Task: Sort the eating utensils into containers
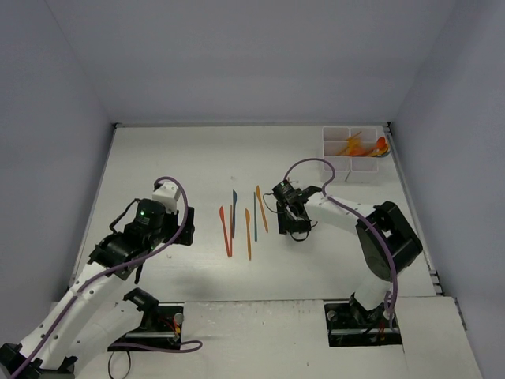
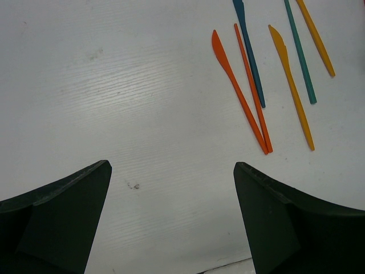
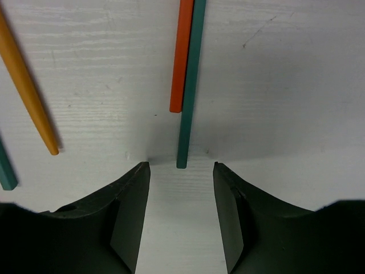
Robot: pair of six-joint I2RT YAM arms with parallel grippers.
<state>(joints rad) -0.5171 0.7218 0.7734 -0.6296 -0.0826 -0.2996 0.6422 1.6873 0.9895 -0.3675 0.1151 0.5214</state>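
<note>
From above, loose utensils [image 1: 248, 234] lie centre frame, the white tray [image 1: 338, 167] far right. Left wrist view: the left gripper [image 2: 172, 165] gapes wide, utensils well ahead and rightward. Right wrist view: the right gripper [image 3: 181, 171], fingers parted and empty, faces a teal handle [image 3: 190, 85] just ahead.

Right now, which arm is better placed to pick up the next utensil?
Right. The right gripper is open with the end of a teal utensil just ahead of it, and nearer the tray. The left gripper hangs open over bare table.
</note>
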